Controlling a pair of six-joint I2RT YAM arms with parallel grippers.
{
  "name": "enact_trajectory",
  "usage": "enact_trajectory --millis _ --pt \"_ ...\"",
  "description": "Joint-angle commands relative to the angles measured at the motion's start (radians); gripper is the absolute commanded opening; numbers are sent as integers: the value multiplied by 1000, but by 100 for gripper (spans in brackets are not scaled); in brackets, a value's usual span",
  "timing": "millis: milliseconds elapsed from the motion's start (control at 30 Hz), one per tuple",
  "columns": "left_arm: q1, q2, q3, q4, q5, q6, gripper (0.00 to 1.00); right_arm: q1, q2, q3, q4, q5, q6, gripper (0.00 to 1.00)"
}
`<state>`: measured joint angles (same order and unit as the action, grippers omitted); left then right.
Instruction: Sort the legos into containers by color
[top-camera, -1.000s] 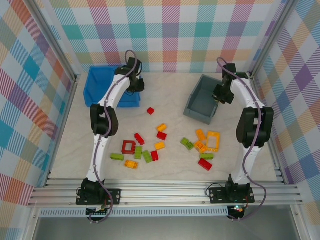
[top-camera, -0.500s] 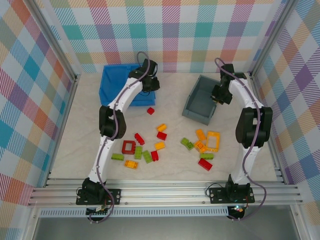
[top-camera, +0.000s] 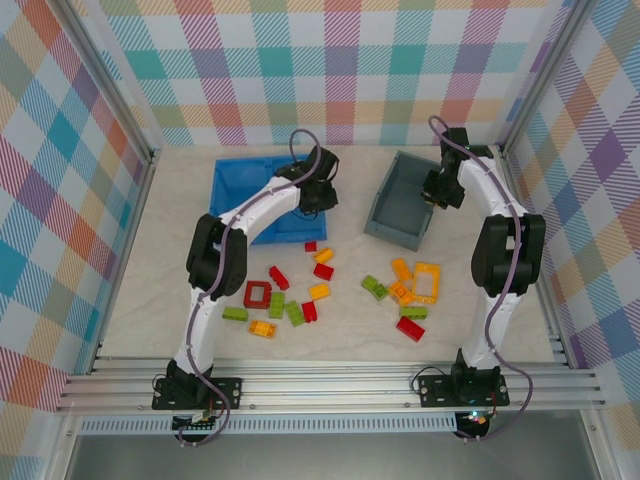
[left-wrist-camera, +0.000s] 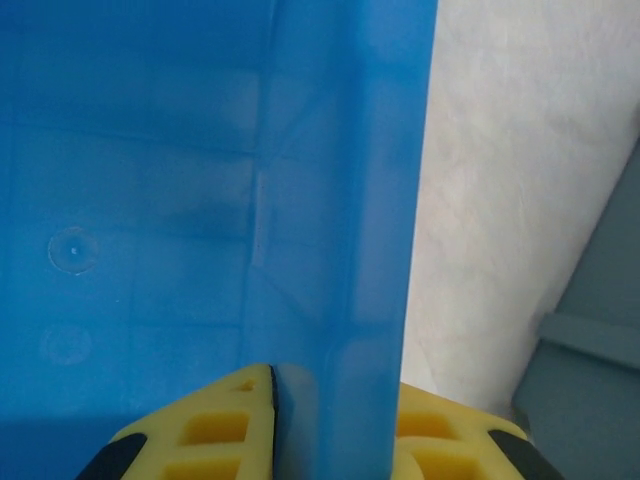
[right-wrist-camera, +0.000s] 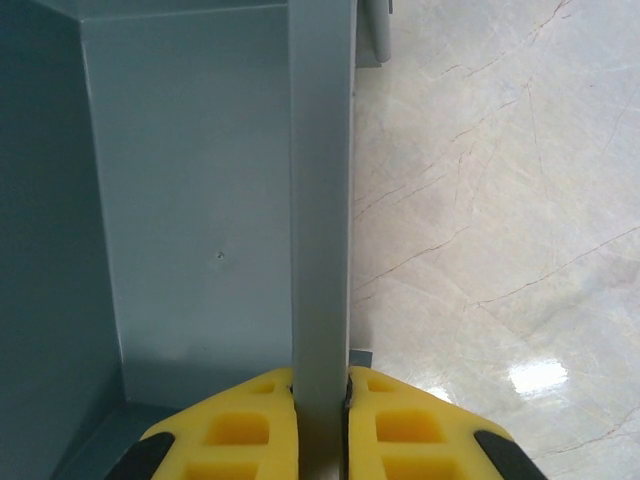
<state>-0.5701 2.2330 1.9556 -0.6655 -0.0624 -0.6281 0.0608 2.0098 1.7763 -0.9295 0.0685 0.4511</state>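
Left end effector (top-camera: 322, 190) is at the right wall of the blue bin (top-camera: 250, 185), far centre-left of the table (top-camera: 150, 270). In the left wrist view the end effector (left-wrist-camera: 335, 420) has its yellow fingers (left-wrist-camera: 200, 435) on either side of that blue wall, closed narrow and gripping it. The blue bin (left-wrist-camera: 150, 200) interior is left of the wall. Bare table (left-wrist-camera: 500, 200) is to the right, and a corner of the grey bin (left-wrist-camera: 590, 330) shows at the right edge.

Right end effector (top-camera: 440, 190) is at the right wall of the grey bin (top-camera: 400, 205), far centre-right, and the bin sits skewed to the table edges. In the right wrist view the end effector (right-wrist-camera: 320, 410) pinches the grey bin (right-wrist-camera: 200, 200) wall between its yellow fingers (right-wrist-camera: 230, 425), jaws narrow and tight on it. Table (right-wrist-camera: 480, 200) lies to the right of the wall. Neither bin is lifted.

The legos lie loose on the table, near of both bins, in two groups.
- Left group: a small red brick (top-camera: 310, 246) sits just beside the near right corner of the blue bin. A yellow brick (top-camera: 323, 255) is next to it, and the red square frame (top-camera: 258, 294) lies nearer. Around the frame are a green brick (top-camera: 234, 313), a yellow brick (top-camera: 263, 327) and a red brick (top-camera: 310, 311).
- Right group: an orange-yellow frame (top-camera: 428, 280) lies with orange bricks (top-camera: 401, 268) touching or just beside it. A green brick (top-camera: 374, 288) is on its left and a red brick (top-camera: 410, 328) is nearest.
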Motion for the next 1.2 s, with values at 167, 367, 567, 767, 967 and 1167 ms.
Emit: enact_trajectory --millis 167,367,567,767,967,1167 --pt "-3 86 181 -16 110 -4 0 43 -11 52 13 -75 -66 7" --pt "53 285 536 -176 167 167 0 96 102 201 -19 -108 -131 7" --pt "62 293 529 -208 206 162 0 112 208 337 -70 -121 -180 6" --pt "48 218 384 -102 234 58 0 120 240 382 -83 -140 -201 6" --pt "17 206 411 -104 219 13 32 131 259 407 -103 -156 -200 6" --pt "16 105 421 -149 177 18 53 131 251 408 -104 -161 -202 6"
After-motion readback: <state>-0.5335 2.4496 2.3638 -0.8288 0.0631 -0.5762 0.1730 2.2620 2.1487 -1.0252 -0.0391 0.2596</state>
